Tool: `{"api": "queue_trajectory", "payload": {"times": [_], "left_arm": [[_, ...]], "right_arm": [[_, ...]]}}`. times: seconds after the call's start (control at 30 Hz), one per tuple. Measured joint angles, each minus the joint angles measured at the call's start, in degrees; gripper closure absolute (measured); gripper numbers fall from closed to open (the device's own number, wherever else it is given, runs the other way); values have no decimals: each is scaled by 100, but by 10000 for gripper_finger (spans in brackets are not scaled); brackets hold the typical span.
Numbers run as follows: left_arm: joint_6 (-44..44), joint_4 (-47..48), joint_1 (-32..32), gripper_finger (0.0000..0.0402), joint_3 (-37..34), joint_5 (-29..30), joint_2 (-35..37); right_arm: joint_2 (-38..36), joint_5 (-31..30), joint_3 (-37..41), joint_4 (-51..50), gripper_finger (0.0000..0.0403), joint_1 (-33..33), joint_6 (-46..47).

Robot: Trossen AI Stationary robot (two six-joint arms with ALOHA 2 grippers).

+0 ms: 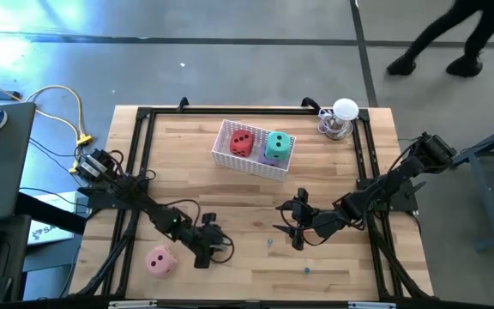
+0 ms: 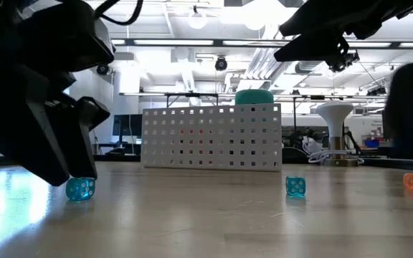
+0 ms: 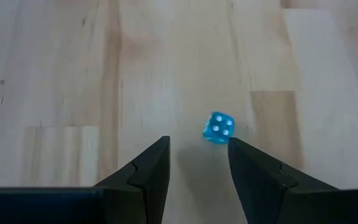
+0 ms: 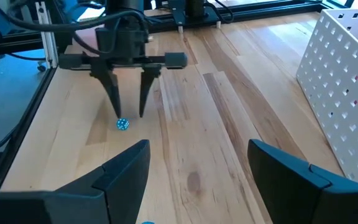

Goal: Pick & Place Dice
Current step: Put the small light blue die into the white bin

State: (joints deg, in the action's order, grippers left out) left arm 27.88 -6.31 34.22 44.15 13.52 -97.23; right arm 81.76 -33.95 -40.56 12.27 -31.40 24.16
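Dice: red [image 1: 241, 142], green [image 1: 278, 144] and purple [image 1: 268, 158] in white basket [image 1: 230, 160]; pink die [image 1: 160, 261] on table [image 1: 333, 172] beside left gripper [image 1: 212, 250], fingers spread, empty. Right gripper [image 1: 296, 222] spread, empty. Small blue die [image 3: 219, 127] just ahead of left fingertips.

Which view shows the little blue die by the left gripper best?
Left wrist view: the blue die sits clear, just ahead of the open left gripper. Right wrist and low views show it smaller; high view doesn't.
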Motion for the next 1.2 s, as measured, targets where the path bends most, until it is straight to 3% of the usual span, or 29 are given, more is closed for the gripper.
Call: {"api": "queue_trajectory", "payload": {"times": [0.37, 0.9, 1.2], "left_arm": [[-334, -439, -28, 245, -91, -155, -16], [-532, -774, -401, 246, -89, -1080, -255], [-660, -800, -507, 295, -89, -1341, -284]], "right_arm": [[0, 3, 0, -2, 140, 0, 0], [0, 4, 0, -2, 140, 0, 0], [0, 7, 0, -2, 140, 0, 0]]}}
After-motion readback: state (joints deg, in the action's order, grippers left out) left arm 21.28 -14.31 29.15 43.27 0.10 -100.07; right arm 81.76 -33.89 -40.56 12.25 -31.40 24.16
